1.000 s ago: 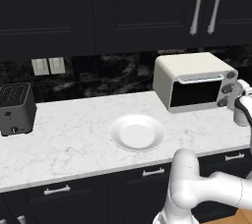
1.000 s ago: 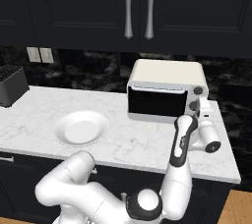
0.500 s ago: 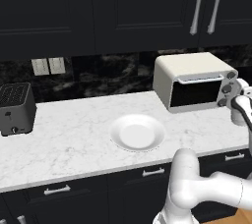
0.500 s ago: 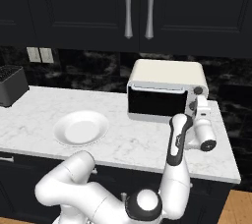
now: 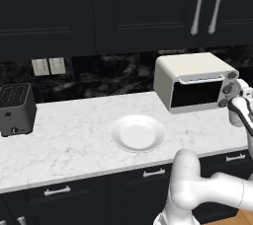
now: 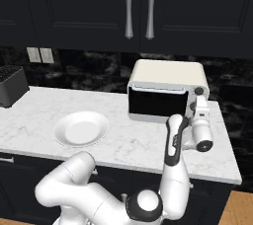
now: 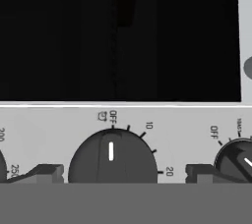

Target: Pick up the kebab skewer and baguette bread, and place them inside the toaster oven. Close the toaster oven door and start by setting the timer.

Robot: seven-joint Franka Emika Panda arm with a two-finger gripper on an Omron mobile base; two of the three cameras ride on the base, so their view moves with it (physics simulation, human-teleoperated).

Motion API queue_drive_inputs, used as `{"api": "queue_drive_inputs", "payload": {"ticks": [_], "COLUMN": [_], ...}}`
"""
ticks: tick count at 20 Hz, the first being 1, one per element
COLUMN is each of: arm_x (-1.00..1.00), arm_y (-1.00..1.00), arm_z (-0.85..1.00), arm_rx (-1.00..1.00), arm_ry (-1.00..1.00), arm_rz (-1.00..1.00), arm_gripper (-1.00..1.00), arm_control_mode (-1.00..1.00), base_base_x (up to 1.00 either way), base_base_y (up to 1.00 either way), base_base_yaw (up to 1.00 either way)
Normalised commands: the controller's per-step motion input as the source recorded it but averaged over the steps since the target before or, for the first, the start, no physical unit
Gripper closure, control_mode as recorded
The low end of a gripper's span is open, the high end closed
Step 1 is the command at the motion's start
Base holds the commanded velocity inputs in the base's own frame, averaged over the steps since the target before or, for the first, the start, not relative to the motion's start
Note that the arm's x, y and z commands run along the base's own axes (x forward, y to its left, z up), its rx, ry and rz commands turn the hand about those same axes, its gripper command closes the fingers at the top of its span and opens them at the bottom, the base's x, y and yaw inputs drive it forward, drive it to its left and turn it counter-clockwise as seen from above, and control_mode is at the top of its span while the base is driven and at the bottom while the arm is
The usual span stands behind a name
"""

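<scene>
My two-finger gripper [image 6: 199,101] stands with its jaws wide apart and holds nothing, up against the knob column on the right of the cream-white boxy toaster oven [image 6: 165,75]. Over the last second my hand has crept in toward that panel; a second ago it hung a little further out and lower. Everything else has stayed where it was. From the hand view, my two dark fingertips [image 7: 47,173] sit on either side of the round dark timer knob [image 7: 112,158], whose white pointer stands at OFF. I judge that I am lined up to grasp and turn it, which is the last step of the task.

The toaster oven's dark glass door [image 6: 158,103] is shut, its pale handle bar [image 6: 160,88] along the top edge. I cannot see through the glass, so I cannot tell whether the skewer and the bread lie inside; neither lies on the counter or the plate.

Counting: one toaster oven, with three knobs visible on its right side in the left base view and parts of three dials in the hand view; one round white plate [image 5: 138,133] with nothing on it, on the white marble counter [image 5: 74,140]; one small black slot toaster [image 5: 16,109] at the far left; two long metal cabinet handles [image 6: 128,8] overhead.
</scene>
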Motion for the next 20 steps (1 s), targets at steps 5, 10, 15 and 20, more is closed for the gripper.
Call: {"api": "queue_drive_inputs", "payload": {"ticks": [5, 10, 15, 20], "arm_x": [-0.17, -0.07, 0.00, 0.00], "arm_y": [-0.07, -0.03, 0.01, 0.09], "arm_z": [0.00, 0.00, 0.00, 0.00], "arm_rx": [0.00, 0.00, 0.00, 0.00], "arm_ry": [0.00, 0.00, 0.00, 0.00], "arm_rz": [0.00, 0.00, 0.00, 0.00], "arm_gripper": [-1.00, -1.00, -1.00, -1.00], "arm_control_mode": [-1.00, -1.00, -1.00, -1.00], "base_base_x": [0.00, 0.00, 0.00, 0.00], "base_base_y": [0.00, 0.00, 0.00, 0.00], "base_base_yaw": [0.00, 0.00, 0.00, 0.00]}}
